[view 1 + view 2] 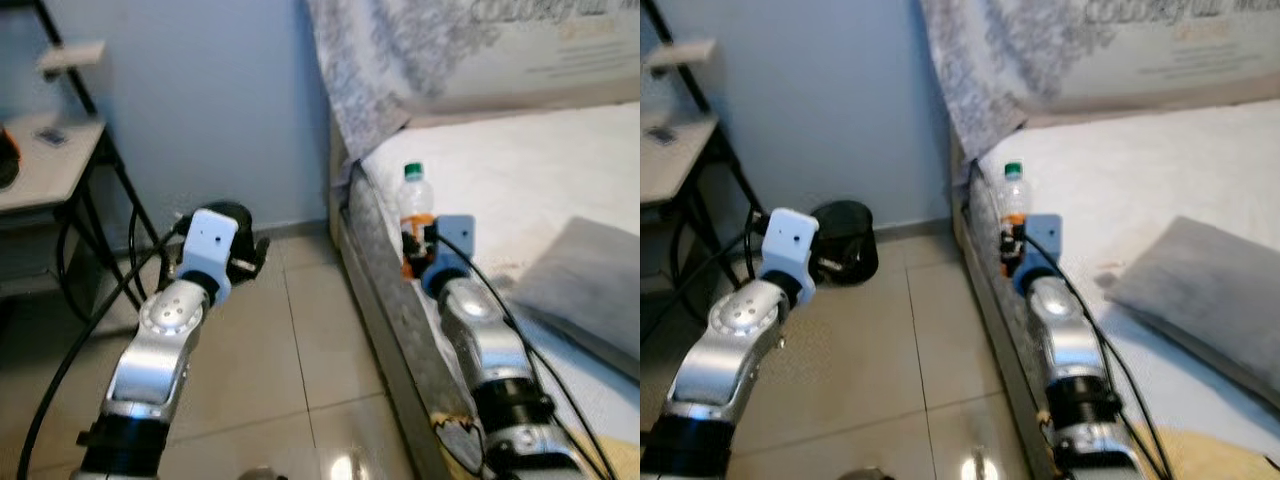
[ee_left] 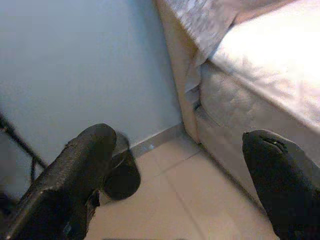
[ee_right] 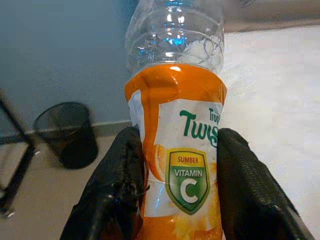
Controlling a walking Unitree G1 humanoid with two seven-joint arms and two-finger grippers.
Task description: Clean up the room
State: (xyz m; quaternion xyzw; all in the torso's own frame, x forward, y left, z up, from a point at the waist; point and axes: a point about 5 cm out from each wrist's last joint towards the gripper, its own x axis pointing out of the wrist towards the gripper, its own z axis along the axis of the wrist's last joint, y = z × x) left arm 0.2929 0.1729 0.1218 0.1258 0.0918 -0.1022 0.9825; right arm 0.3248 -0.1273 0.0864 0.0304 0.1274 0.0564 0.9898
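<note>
Bottle (image 3: 175, 150) upright at bed (image 1: 520, 180) edge, clamped in right pincer (image 3: 175, 200). Left pincer (image 2: 185, 185) apart over open floor (image 1: 300, 340); bin (image 1: 845, 240) by wall.

This is a bedroom in a home. On the right stands a bed with a bare white quilted mattress (image 1: 520, 160), a grey pillow (image 1: 590, 280) lying on it and a patterned grey cover (image 1: 380, 70) draped at its far end. Pale blue walls (image 1: 210, 100) meet a beige tiled floor (image 1: 300, 350); a black mesh wastebasket (image 1: 845, 240) sits by the far wall, with a black-framed light-topped bench (image 1: 50, 160) at far left.
</note>
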